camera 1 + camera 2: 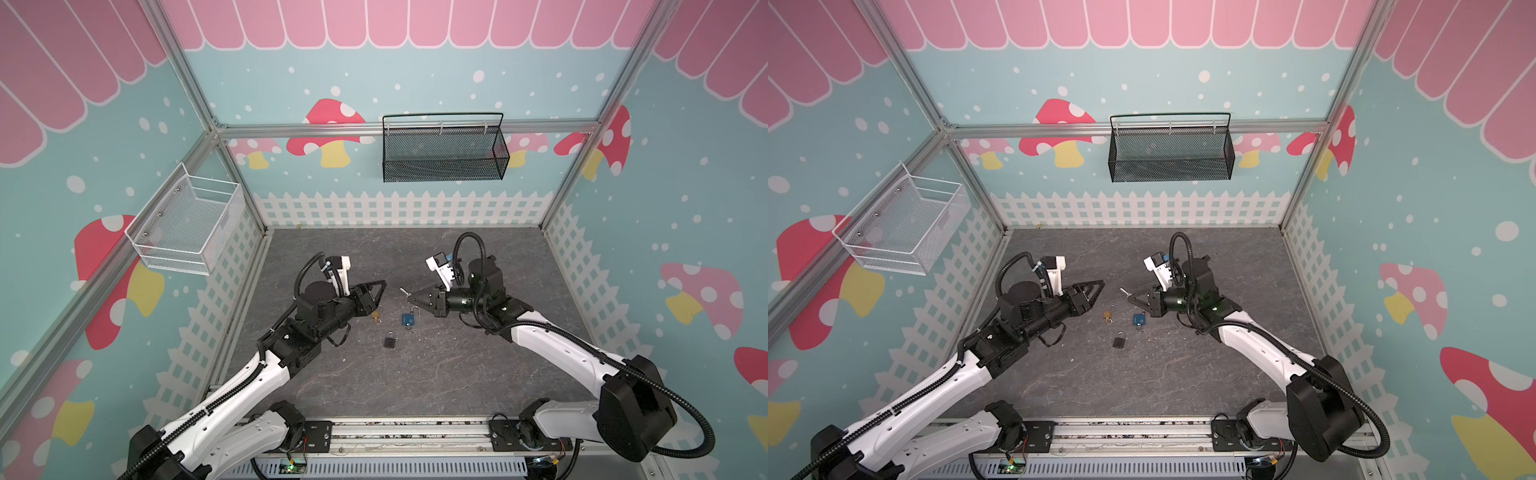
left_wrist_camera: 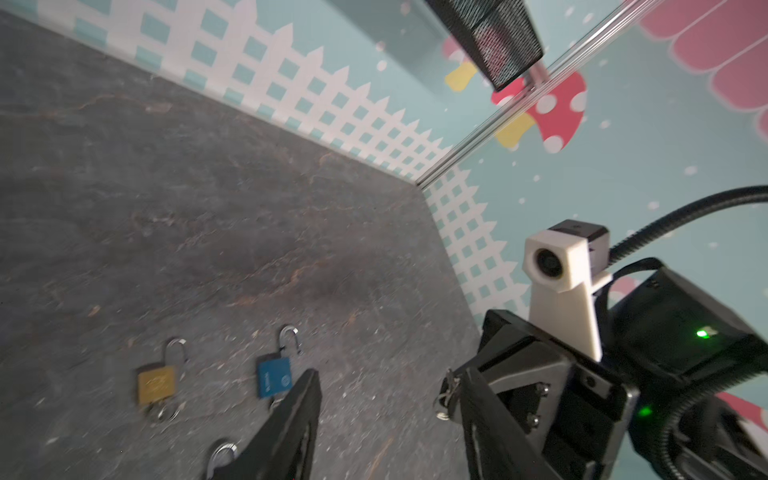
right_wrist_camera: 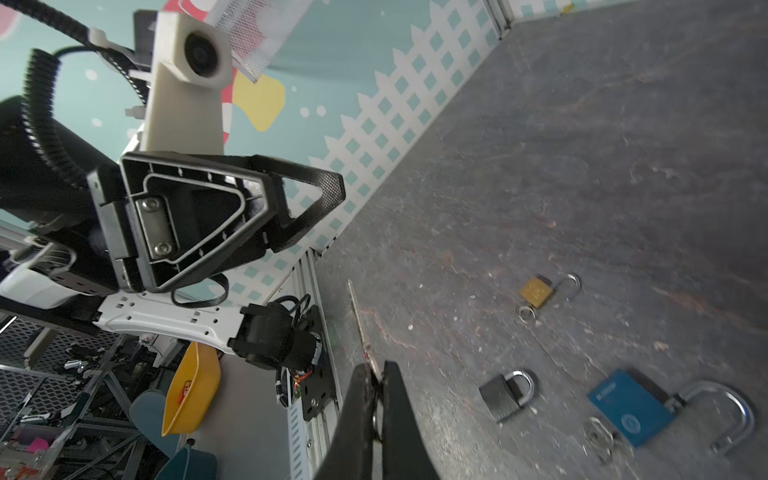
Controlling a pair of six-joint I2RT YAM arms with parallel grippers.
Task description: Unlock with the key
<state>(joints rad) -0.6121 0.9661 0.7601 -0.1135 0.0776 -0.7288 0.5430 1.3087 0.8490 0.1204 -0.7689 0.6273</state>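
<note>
We look down on a grey table (image 1: 1183,374) where two arms face each other. The right gripper (image 1: 1130,297) pinches a small silver key (image 1: 1124,291), which points toward the left gripper (image 1: 1100,286) close by. Three locks lie on the table near the grippers: a gold lock (image 1: 1108,316), a blue lock (image 1: 1139,320) just beside the right gripper, and a black lock (image 1: 1119,341) nearest us. A black basket (image 1: 1171,166) hangs on the back wall, a white basket (image 1: 901,249) on the left.

There are three padlocks: gold padlock (image 1: 376,316), blue padlock (image 1: 408,319), black padlock (image 1: 390,341). Three keys (image 1: 403,291). Two baskets: white basket (image 1: 187,226), black basket (image 1: 442,154).
</note>
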